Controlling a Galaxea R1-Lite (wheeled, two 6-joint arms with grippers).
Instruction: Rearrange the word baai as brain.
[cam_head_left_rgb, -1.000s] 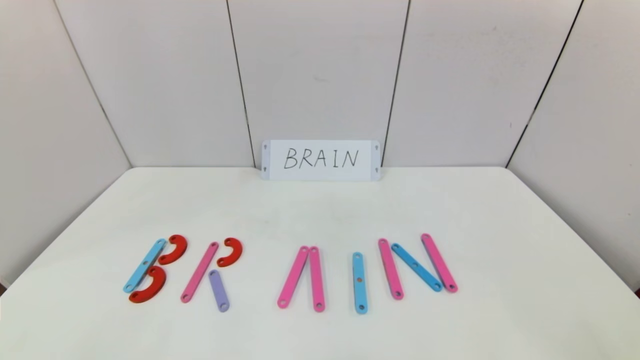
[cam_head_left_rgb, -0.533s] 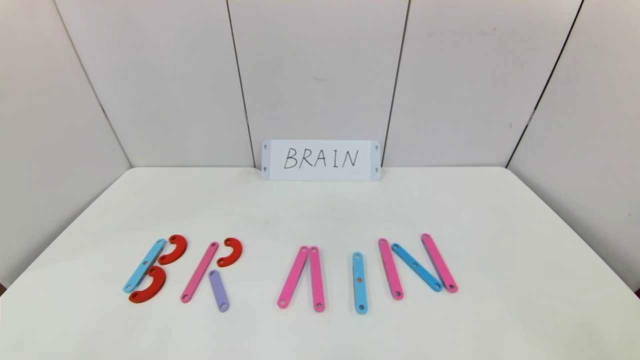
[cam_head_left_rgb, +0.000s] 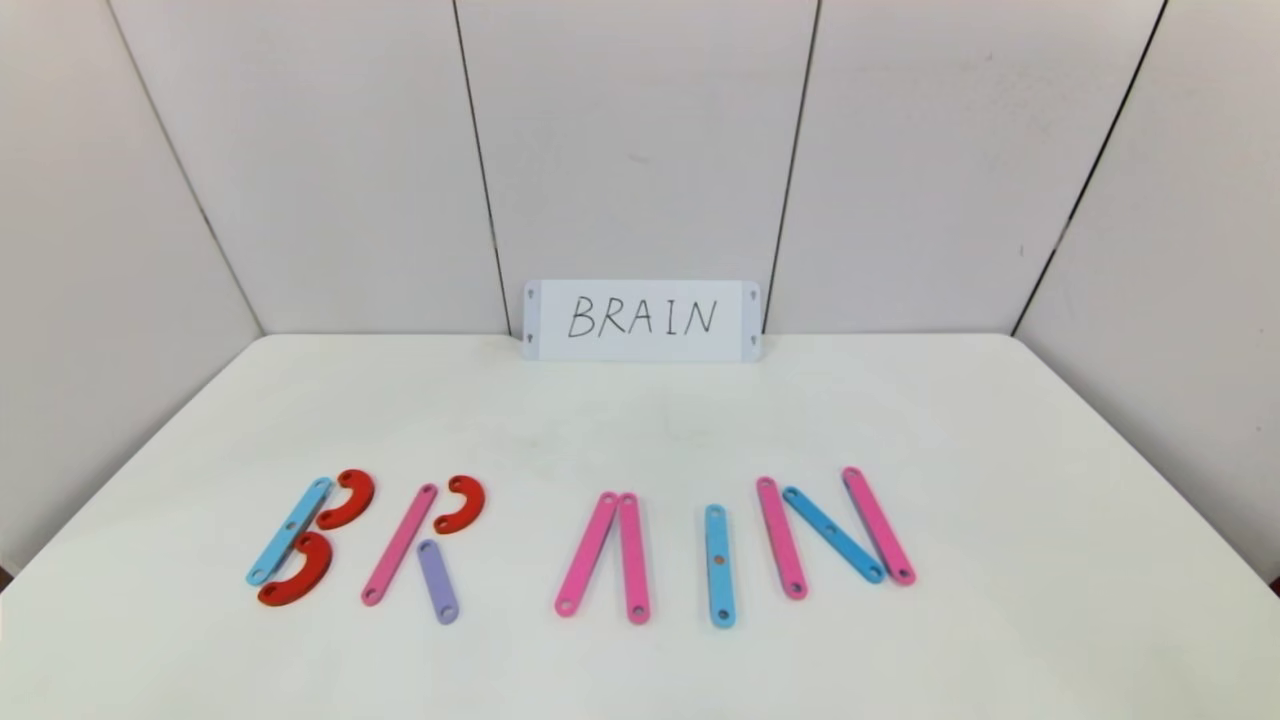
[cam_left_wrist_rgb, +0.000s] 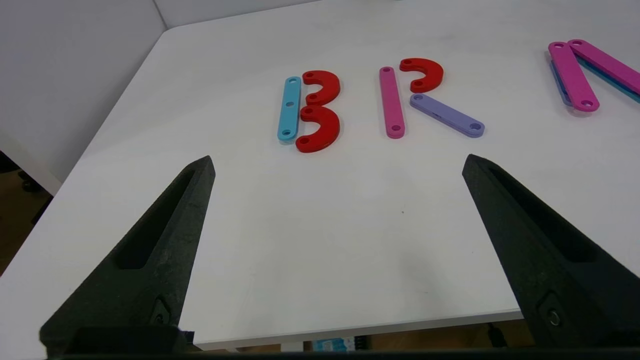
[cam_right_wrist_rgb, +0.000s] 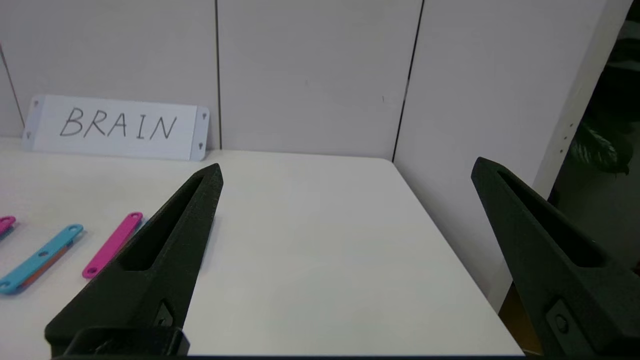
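Flat plastic letters lie in a row on the white table (cam_head_left_rgb: 640, 430). The B is a blue bar (cam_head_left_rgb: 289, 531) with two red curves (cam_head_left_rgb: 346, 499). The R is a pink bar (cam_head_left_rgb: 399, 545), a red curve (cam_head_left_rgb: 461, 503) and a purple bar (cam_head_left_rgb: 438, 581). Two pink bars (cam_head_left_rgb: 605, 555) form an A without a crossbar. A blue bar (cam_head_left_rgb: 719, 565) is the I. Two pink bars and a blue diagonal (cam_head_left_rgb: 833, 534) form the N. My left gripper (cam_left_wrist_rgb: 337, 165) is open and empty, back over the near left table edge. My right gripper (cam_right_wrist_rgb: 347, 172) is open and empty at the near right.
A white card (cam_head_left_rgb: 641, 320) with handwritten BRAIN leans against the back wall; it also shows in the right wrist view (cam_right_wrist_rgb: 117, 127). White wall panels enclose the table on three sides. The table's right edge (cam_right_wrist_rgb: 450, 250) runs close to the side wall.
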